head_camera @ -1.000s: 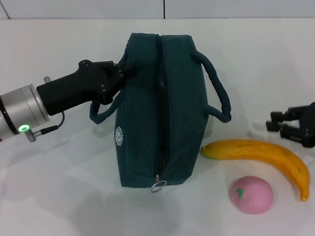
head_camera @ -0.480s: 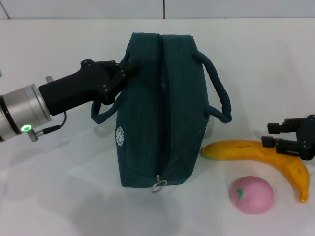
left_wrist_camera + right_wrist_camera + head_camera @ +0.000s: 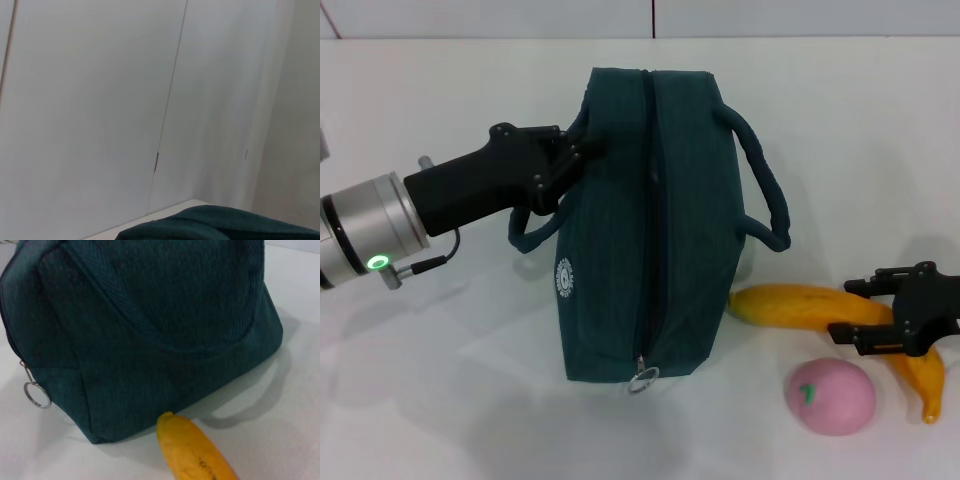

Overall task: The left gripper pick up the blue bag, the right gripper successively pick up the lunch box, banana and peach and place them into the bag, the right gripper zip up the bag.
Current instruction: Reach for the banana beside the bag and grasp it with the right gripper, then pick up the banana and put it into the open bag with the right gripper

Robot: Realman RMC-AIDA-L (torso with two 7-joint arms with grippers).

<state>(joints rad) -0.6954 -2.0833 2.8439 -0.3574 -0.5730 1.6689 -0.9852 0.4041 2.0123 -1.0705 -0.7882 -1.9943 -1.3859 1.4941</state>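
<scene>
White tabletop (image 3: 440, 400) — plain and matte, pale panelled wall (image 3: 100, 100) behind — thin vertical seams

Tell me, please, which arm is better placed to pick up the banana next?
The right: its gripper hangs open directly over the banana, while the left gripper is at the blue bag's left handle.
</scene>
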